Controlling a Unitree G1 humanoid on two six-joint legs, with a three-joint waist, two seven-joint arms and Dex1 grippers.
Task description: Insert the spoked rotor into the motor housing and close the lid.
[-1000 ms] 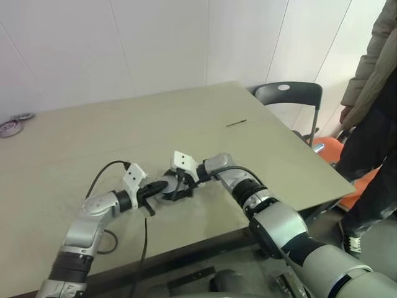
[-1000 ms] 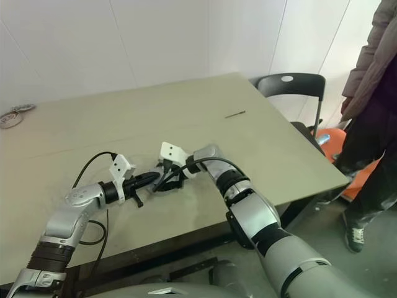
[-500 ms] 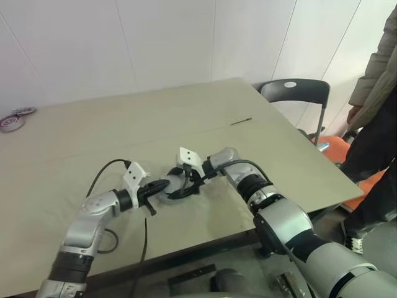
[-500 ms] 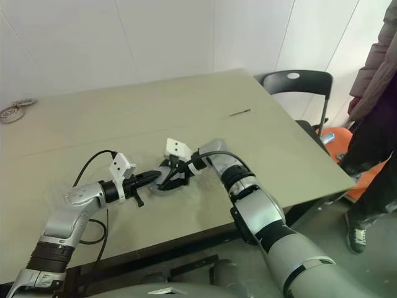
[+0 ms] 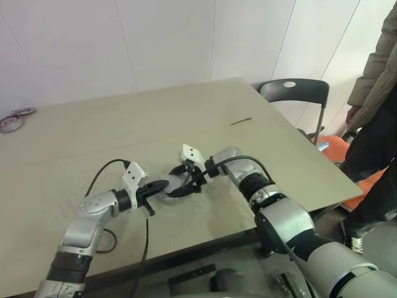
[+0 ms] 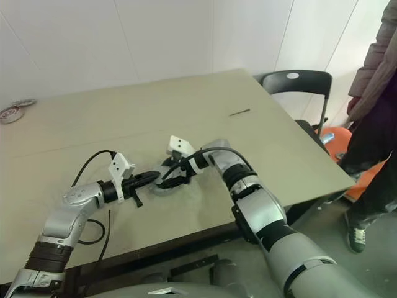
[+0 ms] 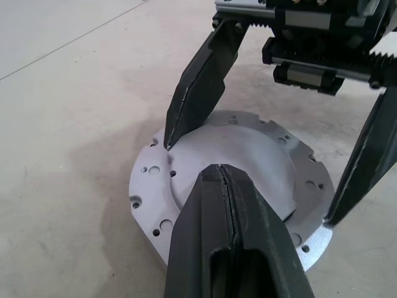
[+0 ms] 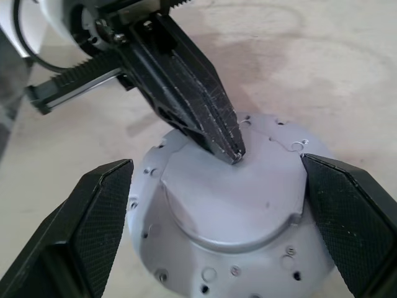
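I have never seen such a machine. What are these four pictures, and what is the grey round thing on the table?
This is a humanoid robot with two arms, each ending in a two-fingered black end effector. Two pictures come from cameras in its head, looking down over a beige table. The other two come from cameras on its wrists, looking along the fingers.

The grey round thing is a metal motor assembly, lying flat on the table with its lid side up. The left end effector is shut, its tip at the domed top. The right end effector is open, one finger either side of the disc. Nothing is lifted.
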